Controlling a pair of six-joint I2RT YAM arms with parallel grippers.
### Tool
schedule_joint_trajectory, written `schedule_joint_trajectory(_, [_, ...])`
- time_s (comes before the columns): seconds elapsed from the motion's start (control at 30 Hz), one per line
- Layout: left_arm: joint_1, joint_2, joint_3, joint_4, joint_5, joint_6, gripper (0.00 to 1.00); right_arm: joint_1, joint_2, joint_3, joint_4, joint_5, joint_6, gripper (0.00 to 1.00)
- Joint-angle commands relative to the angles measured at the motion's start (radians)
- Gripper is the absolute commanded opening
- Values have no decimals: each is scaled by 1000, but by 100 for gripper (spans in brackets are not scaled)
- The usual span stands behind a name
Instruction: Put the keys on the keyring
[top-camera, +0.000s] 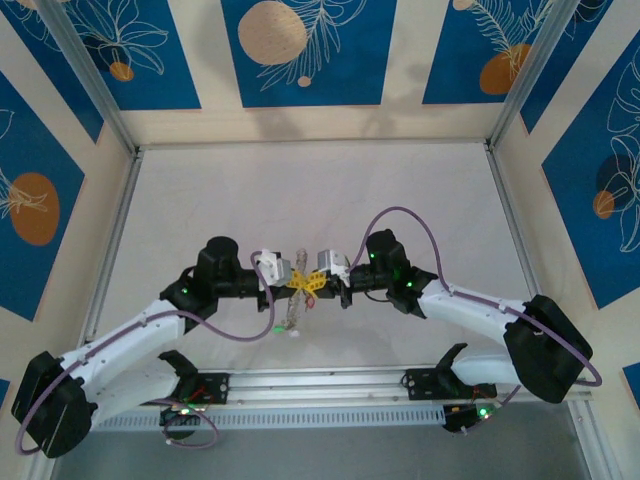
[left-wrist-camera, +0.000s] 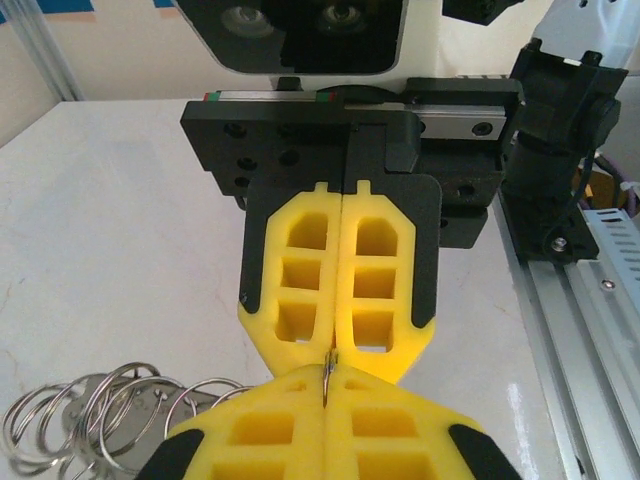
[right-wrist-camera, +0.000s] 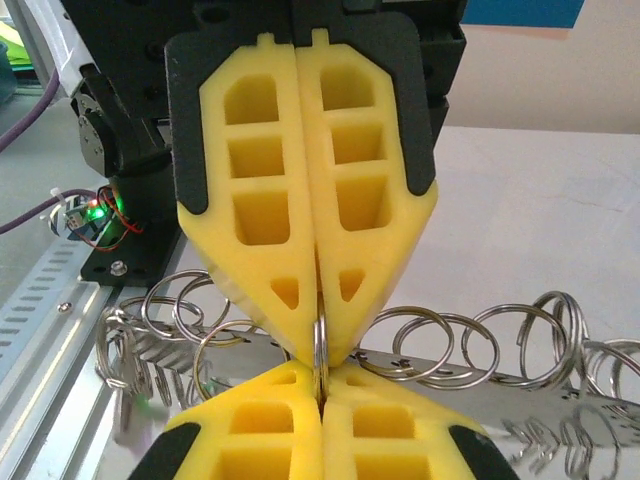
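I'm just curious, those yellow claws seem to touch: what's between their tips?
A thin metal ring, edge-on, runs between the left gripper and the right gripper, both shut on it; the right wrist view shows it.

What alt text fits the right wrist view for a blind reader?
Two shut yellow grippers, left gripper above and right gripper below, pinch a thin metal ring tip to tip. Silver split rings lie behind.

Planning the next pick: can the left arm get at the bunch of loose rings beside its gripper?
Probably not yet: the left gripper is shut on a thin ring that the right gripper also pinches. The loose rings lie close, with nothing between.
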Motion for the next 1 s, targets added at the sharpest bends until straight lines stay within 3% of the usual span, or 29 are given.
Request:
schedule_joint_trajectory(0.0, [-18,-47,-14,-12,-68,14,0,-7,-26,-11,72,-16,16,0])
schedule_joint_trajectory(0.47, [-18,-57,6,-217,-315,46,0,-68,-124,-28,22,-37,25,0])
schedule_joint_trajectory(0.83, [-18,-53,-27,-82,-217,6,0,-65,-94,-38,34,-43,41,0])
schedule_joint_trajectory(0.97, [-18,-49,-31,-65,-190,3,0,-62,-91,-32,-22,-28,-3,18])
